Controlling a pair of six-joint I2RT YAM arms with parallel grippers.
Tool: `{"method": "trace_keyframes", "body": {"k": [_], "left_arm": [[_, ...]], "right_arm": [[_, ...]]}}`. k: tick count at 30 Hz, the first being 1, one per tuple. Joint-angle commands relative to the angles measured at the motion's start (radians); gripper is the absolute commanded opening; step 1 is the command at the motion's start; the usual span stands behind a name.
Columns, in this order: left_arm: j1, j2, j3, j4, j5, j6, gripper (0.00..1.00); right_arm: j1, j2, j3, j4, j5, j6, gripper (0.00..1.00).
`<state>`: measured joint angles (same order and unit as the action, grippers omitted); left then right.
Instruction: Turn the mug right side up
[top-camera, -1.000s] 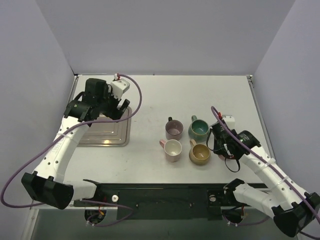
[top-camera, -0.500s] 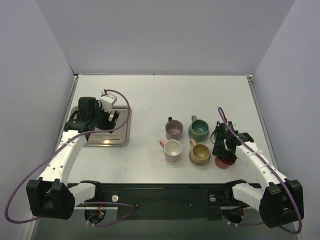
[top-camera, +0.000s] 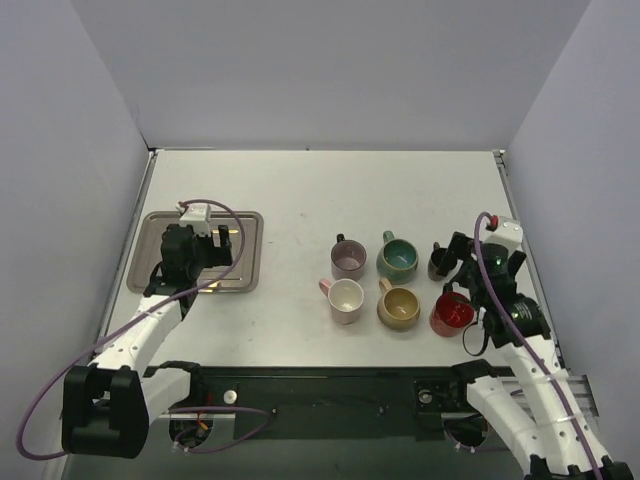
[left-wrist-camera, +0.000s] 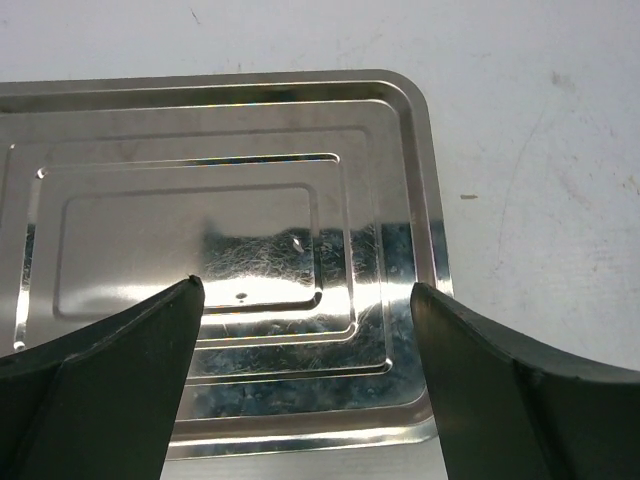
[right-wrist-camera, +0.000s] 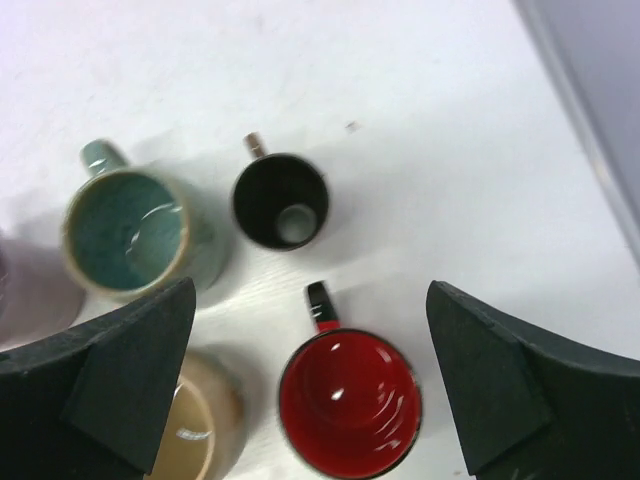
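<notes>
The red mug (top-camera: 451, 313) stands upright on the table at the right end of the near row, its red inside (right-wrist-camera: 350, 403) facing up and its black handle (right-wrist-camera: 320, 305) pointing away from me. My right gripper (top-camera: 478, 268) hovers above it, open (right-wrist-camera: 310, 290), with nothing between the fingers. My left gripper (top-camera: 222, 250) is far to the left, open (left-wrist-camera: 305, 290) above the metal tray, also holding nothing.
Five other mugs stand upright nearby: mauve (top-camera: 348, 260), teal (top-camera: 397, 258), white (top-camera: 346, 299), tan (top-camera: 398, 307) and a small black one (top-camera: 438, 262). The metal tray (top-camera: 245, 225) lies at the left. The table's near edge runs close to the red mug.
My right gripper opened and let go of the red mug, then rose away from it. The left arm drew back toward the near side over the tray.
</notes>
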<state>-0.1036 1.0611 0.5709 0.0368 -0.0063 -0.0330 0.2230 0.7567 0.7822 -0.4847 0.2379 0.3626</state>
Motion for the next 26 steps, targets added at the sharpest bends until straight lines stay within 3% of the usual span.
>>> {"method": "trace_keyframes", "body": {"k": [1, 5, 13, 26], "left_arm": [[0.004, -0.010, -0.084, 0.337, -0.084, -0.140, 0.95], [0.004, 0.016, -0.121, 0.414, -0.121, -0.137, 0.95], [0.002, 0.069, -0.206, 0.549, -0.202, -0.079, 0.95], [0.004, 0.066, -0.256, 0.584, -0.155, -0.059, 0.95]], "right_arm": [[-0.004, -0.117, -0.222, 0.356, 0.316, -0.122, 0.95], [-0.004, -0.158, -0.375, 0.591, 0.425, -0.189, 0.95], [-0.005, -0.169, -0.521, 0.761, 0.453, -0.229, 0.95], [-0.005, -0.135, -0.517, 0.764, 0.397, -0.217, 0.95]]}}
